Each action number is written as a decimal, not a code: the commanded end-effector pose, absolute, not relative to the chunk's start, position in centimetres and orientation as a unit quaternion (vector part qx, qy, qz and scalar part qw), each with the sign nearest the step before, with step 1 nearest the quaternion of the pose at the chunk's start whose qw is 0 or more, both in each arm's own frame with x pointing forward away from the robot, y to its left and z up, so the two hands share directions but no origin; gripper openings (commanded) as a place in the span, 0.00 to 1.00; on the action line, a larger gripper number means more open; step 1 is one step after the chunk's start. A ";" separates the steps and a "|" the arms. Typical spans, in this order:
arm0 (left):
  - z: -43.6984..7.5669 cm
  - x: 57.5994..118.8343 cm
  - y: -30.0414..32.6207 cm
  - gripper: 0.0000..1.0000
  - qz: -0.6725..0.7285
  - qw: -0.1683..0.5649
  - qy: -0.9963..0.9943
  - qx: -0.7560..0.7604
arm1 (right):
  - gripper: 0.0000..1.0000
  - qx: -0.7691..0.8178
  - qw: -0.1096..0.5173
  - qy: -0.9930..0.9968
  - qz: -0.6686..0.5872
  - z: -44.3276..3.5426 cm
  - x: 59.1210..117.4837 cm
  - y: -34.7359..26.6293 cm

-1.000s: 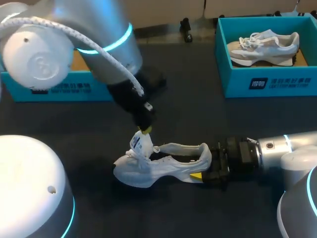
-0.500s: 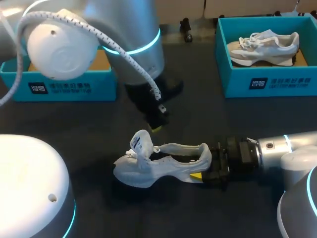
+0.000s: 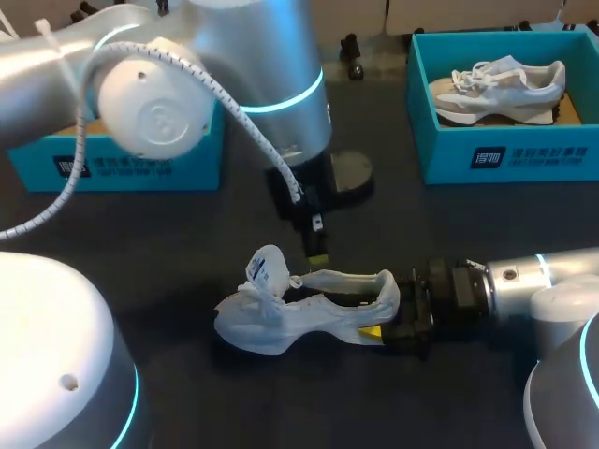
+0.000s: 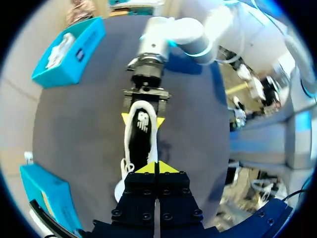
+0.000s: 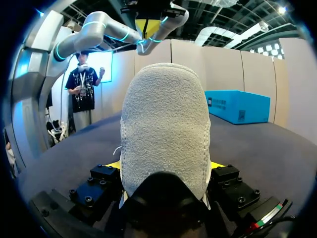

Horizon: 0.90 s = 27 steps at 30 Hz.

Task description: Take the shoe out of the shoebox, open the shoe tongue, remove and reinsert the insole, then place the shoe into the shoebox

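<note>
A white shoe point(image 3: 299, 313) lies on the dark table, toe toward the left, its tongue point(image 3: 267, 271) standing up. My right gripper point(image 3: 382, 316) is shut on the shoe's heel, one yellow tip on each side. The right wrist view shows the heel point(image 5: 166, 119) filling the gap between the fingers point(image 5: 113, 165). My left gripper point(image 3: 318, 257) hangs shut and empty just above the shoe's opening, right of the tongue. From the left wrist view, the left gripper point(image 4: 157, 168) looks down on the dark insole point(image 4: 142, 144) inside the shoe.
A teal shoebox point(image 3: 510, 154) with a second light shoe point(image 3: 496, 89) stands at the back right. Another teal shoebox point(image 3: 122, 159) stands at the back left, partly behind my left arm. A small black object point(image 3: 351, 56) sits at the far edge.
My left gripper has moved right from the tongue's top to above the shoe's opening. The tongue stays raised. The right gripper and the shoe have not moved.
</note>
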<state>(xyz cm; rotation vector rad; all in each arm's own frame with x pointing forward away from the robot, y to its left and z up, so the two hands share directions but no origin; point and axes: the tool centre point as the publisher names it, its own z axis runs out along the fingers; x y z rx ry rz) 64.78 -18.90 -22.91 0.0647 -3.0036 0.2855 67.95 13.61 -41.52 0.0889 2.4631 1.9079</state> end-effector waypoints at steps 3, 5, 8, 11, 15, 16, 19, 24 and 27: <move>-23.1 65.3 -19.1 0.00 0.094 0.077 -0.992 0.016 | 0.00 0.028 0.011 0.792 0.610 -41.4 67.9 13.6; -23.1 65.3 -19.1 0.00 0.094 0.077 -0.992 0.016 | 0.00 0.028 0.011 0.792 0.610 -41.4 67.9 13.6; -24.1 65.4 -20.6 0.00 0.109 0.072 -0.991 -0.011 | 0.00 0.028 0.011 0.792 0.610 -41.4 67.9 13.6; -25.6 65.1 -21.9 0.00 0.119 0.062 -0.990 -0.030 | 0.00 0.028 0.011 0.792 0.610 -41.4 67.9 13.6; -27.5 65.0 -23.1 0.00 0.112 0.061 -0.991 -0.047 | 0.00 0.028 0.011 0.792 0.610 -41.4 67.9 13.6; -28.0 64.9 -23.3 0.00 0.111 0.055 -0.991 -0.053 | 0.00 0.028 0.011 0.792 0.610 -41.4 67.9 13.6; -29.2 65.1 -23.9 0.00 0.109 0.056 -0.991 -0.057 | 0.00 0.028 0.011 0.792 0.610 -41.4 67.9 13.6; -31.0 65.4 -24.6 0.00 0.102 0.053 -0.992 -0.054 | 0.00 0.028 0.011 0.792 0.610 -41.4 67.9 13.6; -31.7 65.9 -24.5 0.00 0.097 0.067 -0.992 -0.047 | 0.00 0.028 0.011 0.792 0.610 -41.4 67.9 13.6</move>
